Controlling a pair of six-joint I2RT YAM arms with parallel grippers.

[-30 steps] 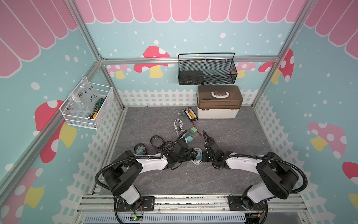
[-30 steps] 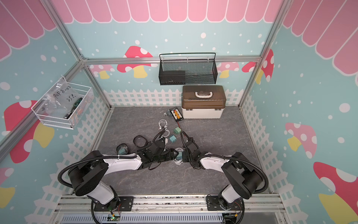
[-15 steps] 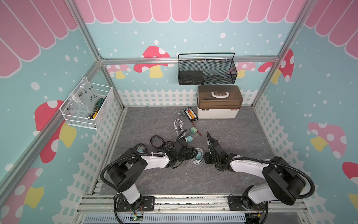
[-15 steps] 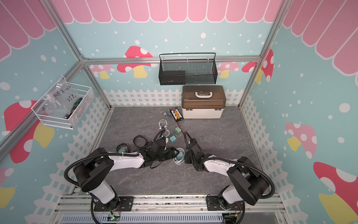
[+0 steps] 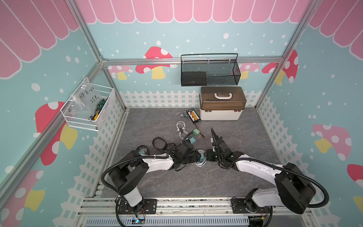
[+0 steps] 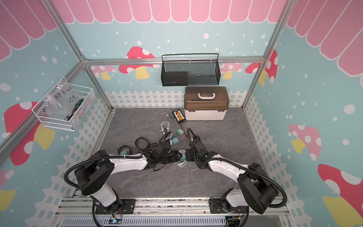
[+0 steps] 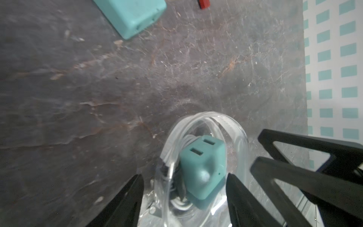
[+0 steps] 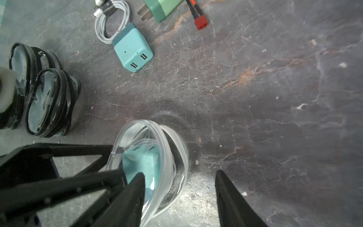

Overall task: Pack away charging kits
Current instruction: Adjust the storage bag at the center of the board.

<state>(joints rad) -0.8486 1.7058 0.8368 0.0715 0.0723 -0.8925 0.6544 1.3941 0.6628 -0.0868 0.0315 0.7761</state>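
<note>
Left gripper (image 7: 183, 176) is spread, jaws straddling the clear pouch (image 7: 206, 116) on the worktop (image 7: 117, 88), front centre between both arms; we see no firm pinch on it. Right gripper (image 8: 179, 174) is spread too, with the pouch lying partly between its jaws. Pouch holds a teal adapter (image 7: 202, 167), ports facing the mouth, plus what looks like white cable (image 7: 171, 152) beside it. Handling, our read: light load, adapter rigid, pouch film soft and slick, so it'll buckle and slip under a flat squeeze. We'd take it at the stiffer rim, or clamp through the film onto the adapter's flat sides, and keep the mouth up so nothing slides out. Not packed: a second teal adapter (image 8: 132, 49) touching a white coil (image 8: 110, 25), and a green adapter (image 8: 163, 7) just beyond. Two black-zip pouches (image 8: 49, 102) stand near; contents too blurred to call. White box (image 5: 220, 115) at the back wall has its brown lid shut. Mesh basket (image 5: 222, 72) above it holds a black block; wire basket (image 5: 82, 122) on the side wall holds a labelled bag and tools.
</note>
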